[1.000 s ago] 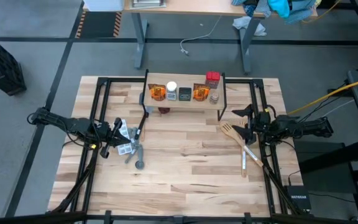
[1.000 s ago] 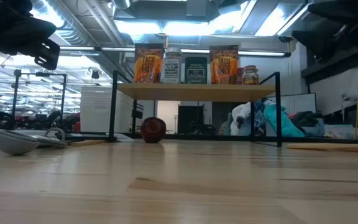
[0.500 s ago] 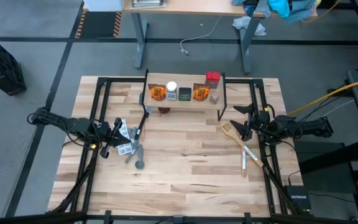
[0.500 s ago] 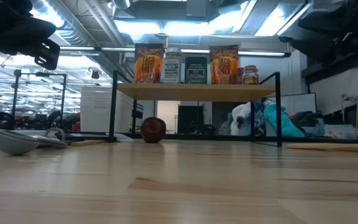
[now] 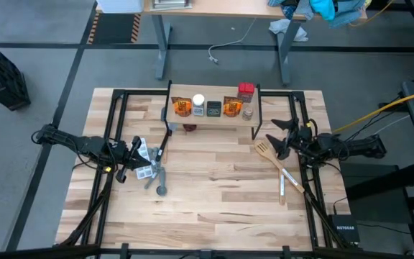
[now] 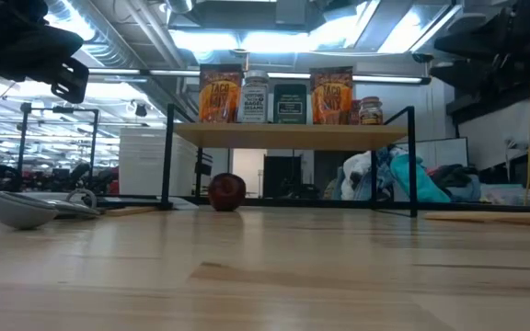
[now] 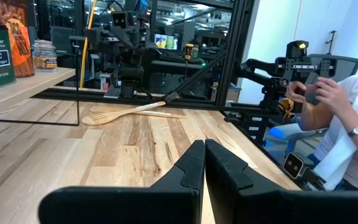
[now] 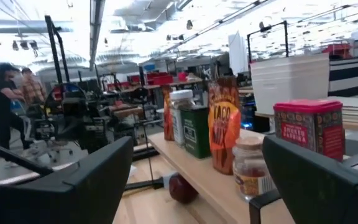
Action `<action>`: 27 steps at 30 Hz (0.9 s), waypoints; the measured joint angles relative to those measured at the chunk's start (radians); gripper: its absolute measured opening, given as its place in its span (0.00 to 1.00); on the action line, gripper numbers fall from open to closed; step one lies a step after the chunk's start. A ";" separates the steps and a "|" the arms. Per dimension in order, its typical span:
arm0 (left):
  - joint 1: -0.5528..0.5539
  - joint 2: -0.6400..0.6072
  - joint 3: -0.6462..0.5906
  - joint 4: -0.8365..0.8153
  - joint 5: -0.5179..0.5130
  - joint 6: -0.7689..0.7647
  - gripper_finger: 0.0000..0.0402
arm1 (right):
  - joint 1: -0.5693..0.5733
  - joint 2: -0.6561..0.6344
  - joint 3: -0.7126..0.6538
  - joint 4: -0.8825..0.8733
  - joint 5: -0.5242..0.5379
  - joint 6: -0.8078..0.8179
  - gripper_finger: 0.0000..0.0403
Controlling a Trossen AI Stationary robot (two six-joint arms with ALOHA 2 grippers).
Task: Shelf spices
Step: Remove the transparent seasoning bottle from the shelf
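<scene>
I'm reading the spices (image 5: pixel 214 106) lined up on the shelf (image 5: pixel 210 116) as light, mostly rigid, slick-sided, best pinched across their bodies, while my right gripper (image 5: pixel 277 137) is hanging spread wide and empty beside the shelf's end and my left gripper (image 5: pixel 139 152) is sitting clenched on nothing.

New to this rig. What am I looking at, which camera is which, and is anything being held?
Two robot arms work at a wooden table. One picture looks straight down, one looks level across the tabletop, and one comes from each wrist.

The small shelf already carries the spices. A red round thing sits beneath it. A spatula lies to the right and a grey utensil to the left.

The left end effector is shut, by that utensil. The right end effector is open, just right of the shelf, over the spatula. Neither holds anything. A person sits beyond the table.
</scene>
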 joint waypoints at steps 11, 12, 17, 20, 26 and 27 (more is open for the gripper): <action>0.000 0.000 0.000 0.000 0.000 0.000 0.01 | 0.000 0.337 0.099 0.116 0.030 0.014 0.90; 0.000 0.000 0.000 0.000 0.000 0.000 0.01 | 0.000 0.384 0.124 0.115 0.033 -0.001 0.90; 0.000 0.000 0.000 0.000 0.000 0.000 0.01 | 0.000 0.602 0.264 0.052 0.124 -0.067 0.90; 0.000 0.000 0.000 0.000 0.000 0.000 0.01 | -0.001 0.717 0.343 -0.015 0.157 -0.086 0.90; 0.000 0.000 0.000 0.000 0.000 0.000 0.01 | -0.091 0.876 0.452 -0.095 0.165 -0.085 0.90; 0.000 0.000 0.000 0.000 0.000 0.000 0.01 | -0.112 0.893 0.462 -0.103 0.154 -0.082 0.90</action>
